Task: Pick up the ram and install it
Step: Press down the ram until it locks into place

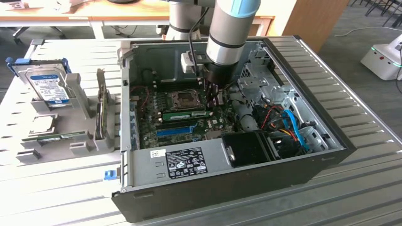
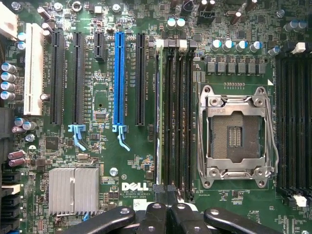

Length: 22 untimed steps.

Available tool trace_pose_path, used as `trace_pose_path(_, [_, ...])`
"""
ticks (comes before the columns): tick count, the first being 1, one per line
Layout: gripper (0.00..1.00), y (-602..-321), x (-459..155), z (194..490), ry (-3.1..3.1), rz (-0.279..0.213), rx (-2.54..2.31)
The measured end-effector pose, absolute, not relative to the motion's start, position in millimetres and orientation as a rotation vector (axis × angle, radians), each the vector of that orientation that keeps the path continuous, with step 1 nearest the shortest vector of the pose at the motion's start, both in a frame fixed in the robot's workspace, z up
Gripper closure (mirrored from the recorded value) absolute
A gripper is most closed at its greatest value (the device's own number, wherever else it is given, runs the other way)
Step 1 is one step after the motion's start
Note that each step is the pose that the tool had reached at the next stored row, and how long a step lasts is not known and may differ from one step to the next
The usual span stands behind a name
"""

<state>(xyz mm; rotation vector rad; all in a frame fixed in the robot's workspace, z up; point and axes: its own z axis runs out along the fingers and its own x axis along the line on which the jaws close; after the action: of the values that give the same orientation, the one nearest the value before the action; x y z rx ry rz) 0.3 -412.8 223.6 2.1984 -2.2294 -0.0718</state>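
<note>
The ram is a thin green stick with a pale label. It stands on edge in a memory slot of the motherboard, inside the open computer case. In the wrist view the ram shows edge-on in the outermost black slot, beside the CPU socket. My gripper reaches down into the case over the end of the stick on the exterior view's right. Its black fingers are shut together with nothing between them, just above that end. Whether they touch the stick I cannot tell.
A blue long slot and black card slots lie beside the memory bank. Cables and a fan crowd the case's right side. On the exterior view's left a grey holder carries a hard drive, an upright card and a green strip.
</note>
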Motion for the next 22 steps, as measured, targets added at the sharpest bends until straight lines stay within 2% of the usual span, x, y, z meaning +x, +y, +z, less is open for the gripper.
trace_pose_path(13, [0.89,-413,0,224,-2.230,-0.073,2.199])
trace_pose_path(22, [0.89,-413,0,235,-2.229,-0.073,2.198])
